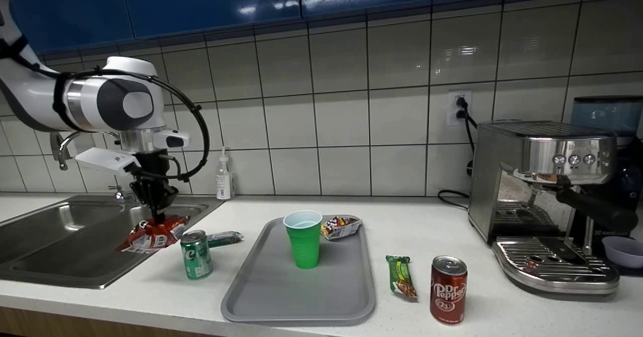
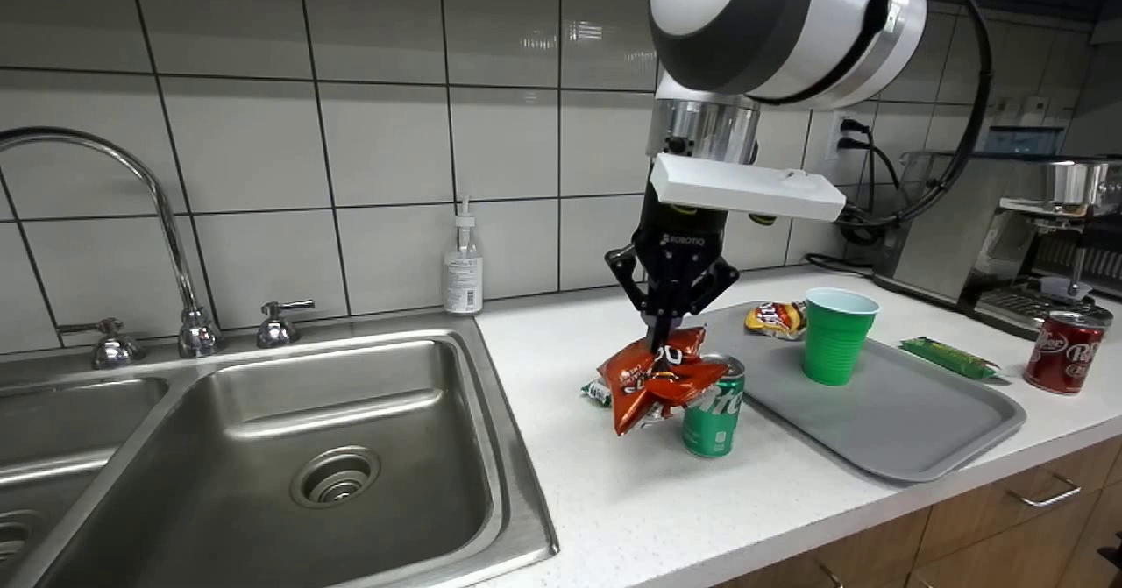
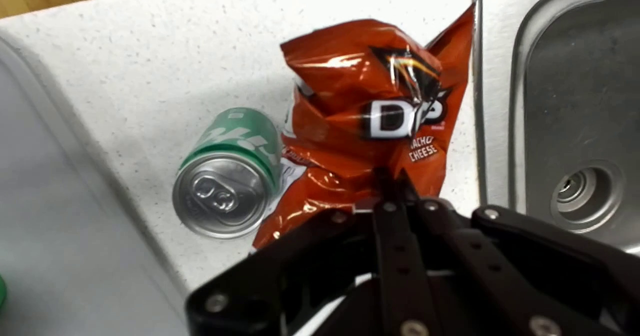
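The chip bag (image 3: 340, 138) is orange-red with white lettering edged in black; the gripper (image 2: 661, 356) is black, a soda can (image 1: 196, 256) green with white script, the tray (image 1: 286, 297) plain grey, the cup (image 1: 306, 246) green outside and white inside

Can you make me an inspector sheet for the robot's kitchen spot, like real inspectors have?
Surface: white counter with a gray tray on it.
Job's things: red chip bag, marked Nacho Cheese, crinkled; can't tell whether it touches the counter.
Clutter: green can near the bag; green cup, upright, and yellow snack packet on the tray; Dr Pepper can and green-wrapped snack off it.
Gripper: closed on the bag.
Cables: black cable looping beside the arm; black plugs in the wall outlet.
Surroundings: steel sink, pump bottle, coffee machine.
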Available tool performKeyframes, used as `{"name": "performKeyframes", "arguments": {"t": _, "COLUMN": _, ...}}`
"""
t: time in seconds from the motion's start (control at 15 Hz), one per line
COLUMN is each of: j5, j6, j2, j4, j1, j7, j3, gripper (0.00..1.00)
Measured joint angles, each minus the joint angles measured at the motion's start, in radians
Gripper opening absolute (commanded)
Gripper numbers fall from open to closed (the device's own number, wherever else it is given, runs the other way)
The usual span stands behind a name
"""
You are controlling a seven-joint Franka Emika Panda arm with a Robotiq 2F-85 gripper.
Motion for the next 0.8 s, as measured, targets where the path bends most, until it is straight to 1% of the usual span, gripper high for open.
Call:
{"name": "performKeyframes", "arguments": {"t": 0.33, "j5": 0.036, "j6": 0.010, "j2": 0.039, "j4": 0.025, "j1": 0.010, "j7": -0.039, "j3": 0.019, "gripper": 0.00}}
{"name": "performKeyframes", "arguments": {"t": 0.8, "j5": 0.045, "j6": 0.032, "j2": 0.134, "j4": 0.057, "j1": 0.014, "j7": -0.048, "j3": 0.028, "gripper": 0.00}}
